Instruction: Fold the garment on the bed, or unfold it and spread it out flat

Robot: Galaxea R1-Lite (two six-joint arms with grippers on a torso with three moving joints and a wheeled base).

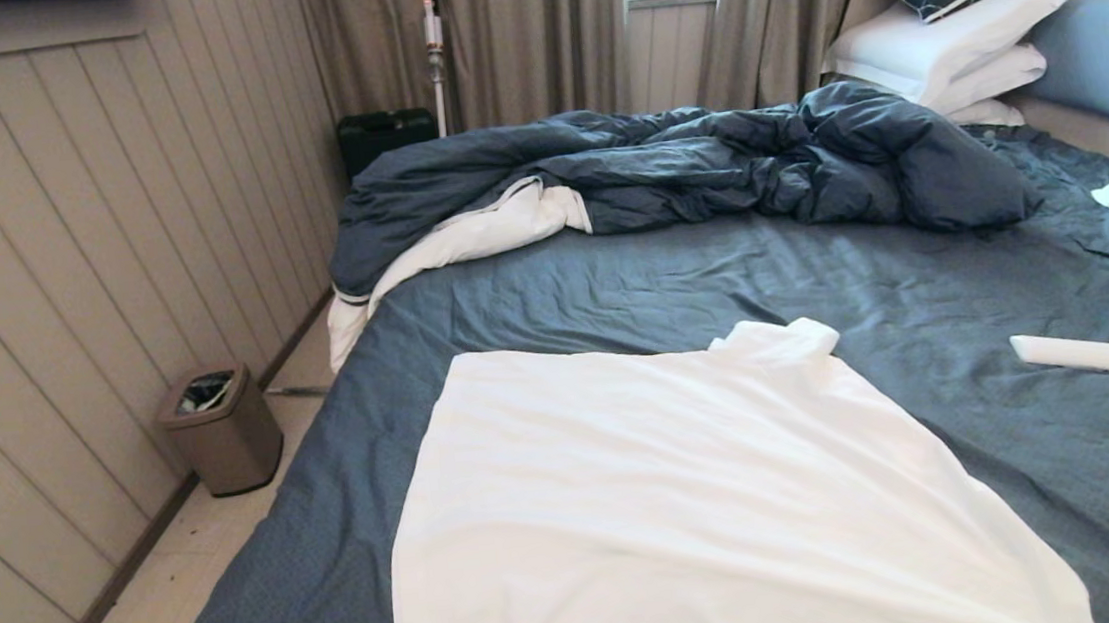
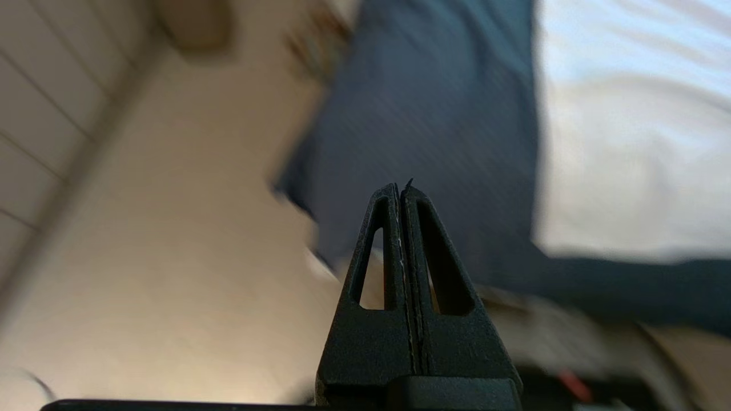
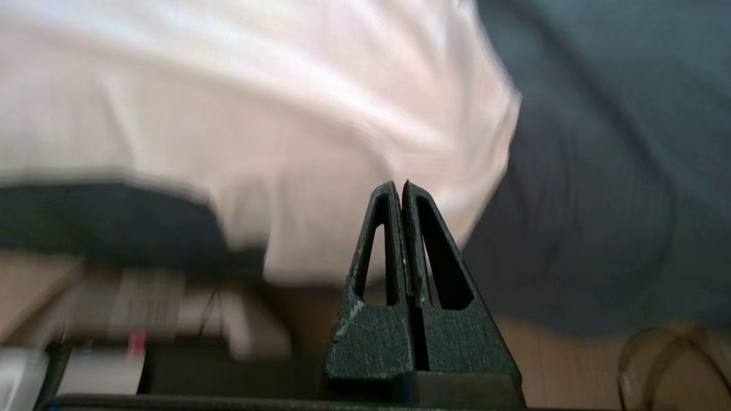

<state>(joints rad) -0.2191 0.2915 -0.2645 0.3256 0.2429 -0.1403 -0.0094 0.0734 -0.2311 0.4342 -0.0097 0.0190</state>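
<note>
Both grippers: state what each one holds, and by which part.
Nothing. The left gripper and right gripper are both shut and empty, off the near edge of the bed; the garment lies ungripped.

No readable text, label, brand, number or sign in any view. The garment (image 1: 692, 500) is plain white, unprinted. The small red and white patches low in the wrist views are too blurred to read.

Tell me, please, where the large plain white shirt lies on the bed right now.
In the head view the large white shirt lies spread on the dark slate-blue sheet at the near edge, a sleeve toward the rumpled dark blue duvet.
</note>
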